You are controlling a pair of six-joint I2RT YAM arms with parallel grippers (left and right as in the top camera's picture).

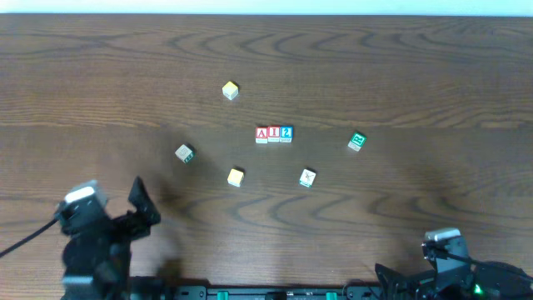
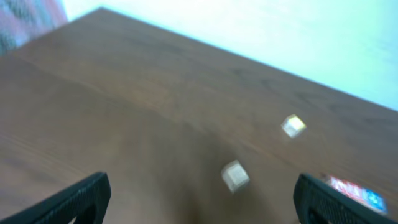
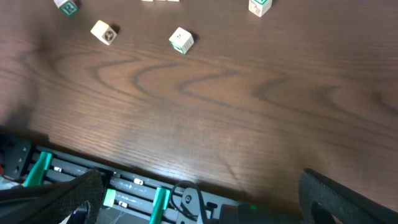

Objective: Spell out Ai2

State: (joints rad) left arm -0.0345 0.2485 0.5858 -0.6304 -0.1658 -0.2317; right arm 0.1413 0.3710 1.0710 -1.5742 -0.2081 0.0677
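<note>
Three letter cubes stand touching in a row at the table's middle: red-framed A (image 1: 262, 134), red-framed I (image 1: 274, 134), blue-framed 2 (image 1: 286, 133), reading A I 2 from left to right. The row shows blurred at the right edge of the left wrist view (image 2: 357, 191). My left gripper (image 1: 143, 207) (image 2: 199, 211) is open and empty near the front left, well away from the row. My right gripper (image 1: 391, 279) (image 3: 199, 205) is open and empty over the table's front edge at the right.
Loose cubes lie around the row: a yellow one (image 1: 231, 91) behind it, a green-marked one (image 1: 185, 153) to the left, a yellow one (image 1: 236, 177) and a green-marked one (image 1: 307, 177) in front, a green one (image 1: 356, 142) to the right. A metal rail (image 3: 124, 186) runs along the front edge.
</note>
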